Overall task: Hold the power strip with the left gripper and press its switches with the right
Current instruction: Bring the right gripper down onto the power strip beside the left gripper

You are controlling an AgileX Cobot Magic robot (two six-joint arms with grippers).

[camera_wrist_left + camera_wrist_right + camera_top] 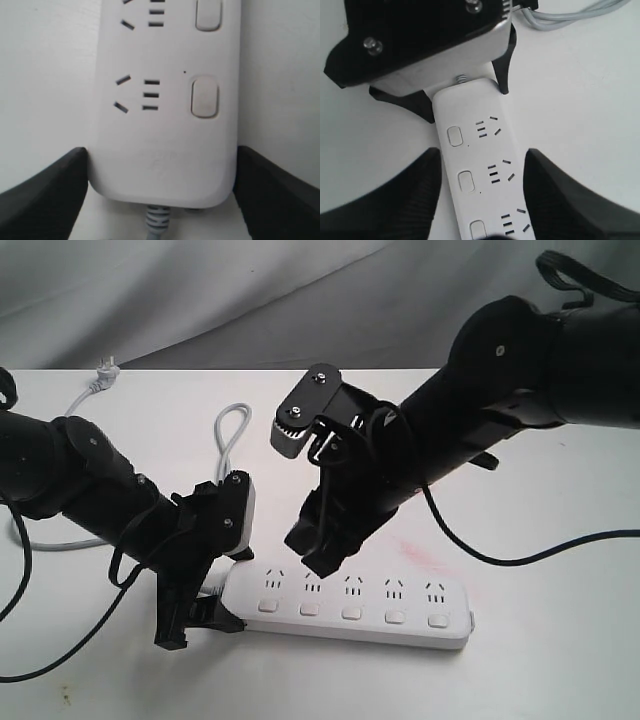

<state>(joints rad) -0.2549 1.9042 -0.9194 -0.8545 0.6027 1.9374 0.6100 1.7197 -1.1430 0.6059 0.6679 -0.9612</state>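
Fingers of the left gripper sit one against each long side of the power strip, pinching it across its width at the cord end, just short of the first of its socket sets. We read this as a hold, since both black tips touch the white shell with no gap that we can see in the left wrist view. The strip lies flat on the white table, sockets and buttons upward, and its grey cord runs away from the gripped end. The right gripper hangs above the strip near the first two socket sets. Its fingers are part open and hold nothing.

We judge the strip light and stiff: a hard plastic bar that will not bend but could skate on the smooth tabletop. Its sides look glossy and rounded, so the clamp may slip or let the bar pivot. That risk is greater for a push near the far end, well away from the hold. Its switches run in a row along one long edge of the strip. They probably want a firm, straight-down press, since an angled one would shove the bar sideways out of the pinch. With the right fingers part open, we think a single tip, or the closed pair, would have to land on each button.
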